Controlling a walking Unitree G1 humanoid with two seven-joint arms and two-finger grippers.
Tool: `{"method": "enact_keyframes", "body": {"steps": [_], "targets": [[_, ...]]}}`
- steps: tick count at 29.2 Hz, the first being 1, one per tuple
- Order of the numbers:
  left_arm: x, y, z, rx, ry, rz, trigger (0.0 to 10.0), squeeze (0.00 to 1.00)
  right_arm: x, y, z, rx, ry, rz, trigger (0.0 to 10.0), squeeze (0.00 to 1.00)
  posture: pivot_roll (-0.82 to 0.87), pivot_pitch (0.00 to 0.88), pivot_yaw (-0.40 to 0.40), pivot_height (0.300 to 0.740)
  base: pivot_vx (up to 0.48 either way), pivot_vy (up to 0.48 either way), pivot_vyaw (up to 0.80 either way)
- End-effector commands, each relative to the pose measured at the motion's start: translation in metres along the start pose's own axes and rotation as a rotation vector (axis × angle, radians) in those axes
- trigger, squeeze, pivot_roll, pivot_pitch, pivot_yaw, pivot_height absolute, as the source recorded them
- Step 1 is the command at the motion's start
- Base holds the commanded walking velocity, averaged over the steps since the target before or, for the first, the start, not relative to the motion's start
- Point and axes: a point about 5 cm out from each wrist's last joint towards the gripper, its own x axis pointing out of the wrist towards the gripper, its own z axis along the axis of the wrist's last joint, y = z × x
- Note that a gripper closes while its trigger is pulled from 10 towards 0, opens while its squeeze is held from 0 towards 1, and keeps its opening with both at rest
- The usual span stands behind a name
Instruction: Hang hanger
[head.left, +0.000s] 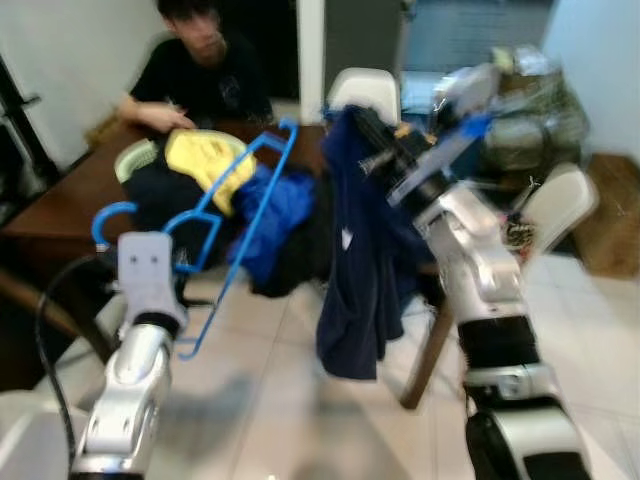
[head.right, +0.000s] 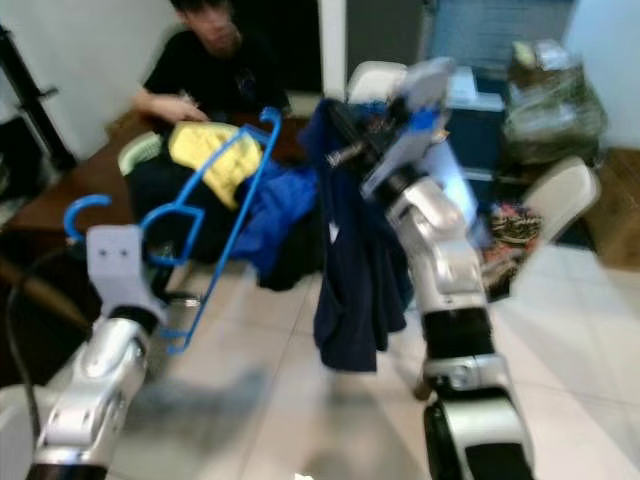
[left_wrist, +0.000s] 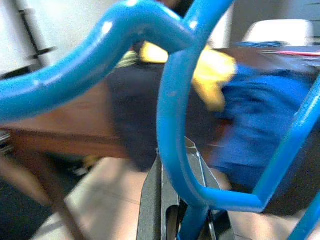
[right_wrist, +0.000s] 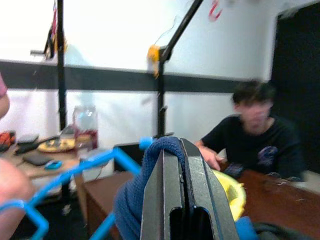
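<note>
Messy dining room with a clothes-piled wooden table (head.left: 60, 215), and you're maybe halfway: your left gripper (left_wrist: 172, 210) is clamped on the blue hanger (head.left: 235, 205), your right gripper (right_wrist: 182, 165) pinches the navy garment (head.left: 355, 260), though nothing looks hung yet.

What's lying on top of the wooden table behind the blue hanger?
On the wooden table sits a heap of clothes: a yellow garment on top, a blue garment and dark garments. A person sits behind it. Whatever lies under the heap is covered.
</note>
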Motion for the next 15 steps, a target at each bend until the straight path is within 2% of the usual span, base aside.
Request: {"method": "enact_keyframes", "body": {"steps": [1,4,8,15], "targets": [[0.002,-0.005,0.011,0.007,-0.031,-0.035,10.0,0.0,-0.005,-0.013,0.0,0.011,0.001,-0.094,10.0,0.0,0.03,0.0,0.006,0.74,0.48,0.0,0.0],[0.002,-0.007,0.014,0.006,-0.039,-0.044,10.0,0.0,-0.004,-0.018,-0.004,0.042,0.026,-0.136,10.0,0.0,0.03,0.0,0.006,0.74,0.48,0.0,-0.35],[0.003,-0.011,0.02,0.002,-0.057,-0.064,10.0,0.0,-0.002,-0.024,-0.006,0.033,0.063,-0.181,10.0,0.0,0.04,0.0,0.004,0.74,0.48,0.0,-0.8],[0.003,-0.021,0.024,-0.014,-0.065,-0.102,10.0,0.0,-0.001,-0.031,-0.004,0.014,0.054,-0.223,10.0,0.0,0.04,0.0,-0.002,0.74,0.48,0.0,-0.8]]}}
